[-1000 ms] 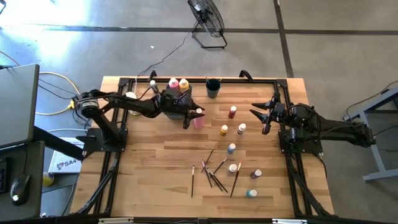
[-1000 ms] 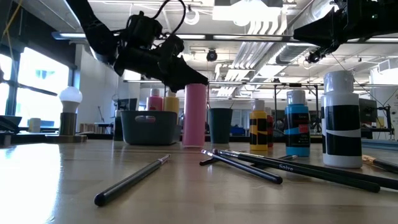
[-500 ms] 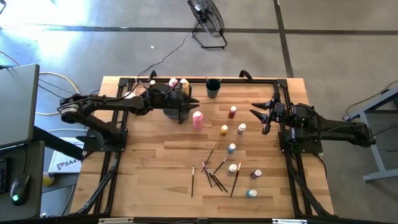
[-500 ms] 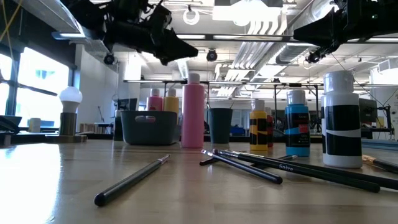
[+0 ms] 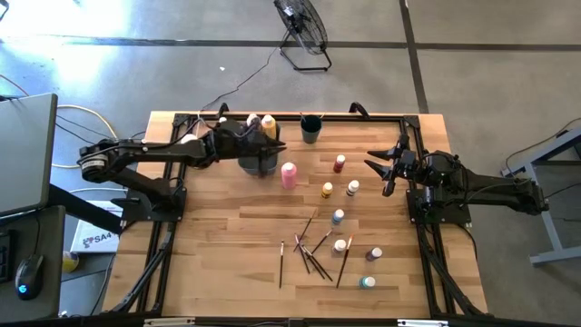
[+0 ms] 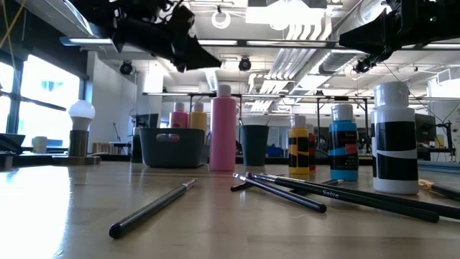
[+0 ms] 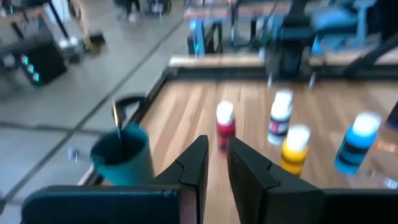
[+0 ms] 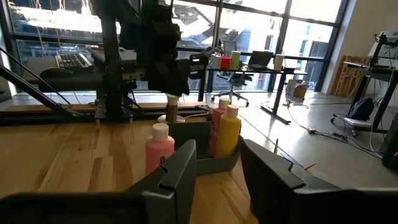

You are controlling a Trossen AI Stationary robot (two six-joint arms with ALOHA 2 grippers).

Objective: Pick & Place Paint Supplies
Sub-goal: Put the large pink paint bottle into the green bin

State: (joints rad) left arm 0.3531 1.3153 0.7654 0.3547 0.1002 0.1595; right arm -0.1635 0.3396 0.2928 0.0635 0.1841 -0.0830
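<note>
My wooden slatted counter (image 5: 227, 227) fills mid-frame. Up top, the dark bin (image 5: 258, 164) holds pink and yellow bottles; one tall pink bottle (image 5: 289, 174) stands just outside. I judge most work remains: small bottles and thin brushes (image 5: 313, 254) lie scattered lower right. Left tool (image 5: 272, 145) nearly closed, empty; right tool (image 5: 385, 177) open, waiting.

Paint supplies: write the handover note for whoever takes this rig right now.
Left gripper: above the grey bin, jaws nearly together, empty.
Right gripper: hovering at the table's right side, jaws open, empty.
Done: one pink bottle and one yellow bottle stand in the bin.
Left: a second pink bottle upright beside the bin; the small paint bottles and paintbrushes loose on the table.
</note>
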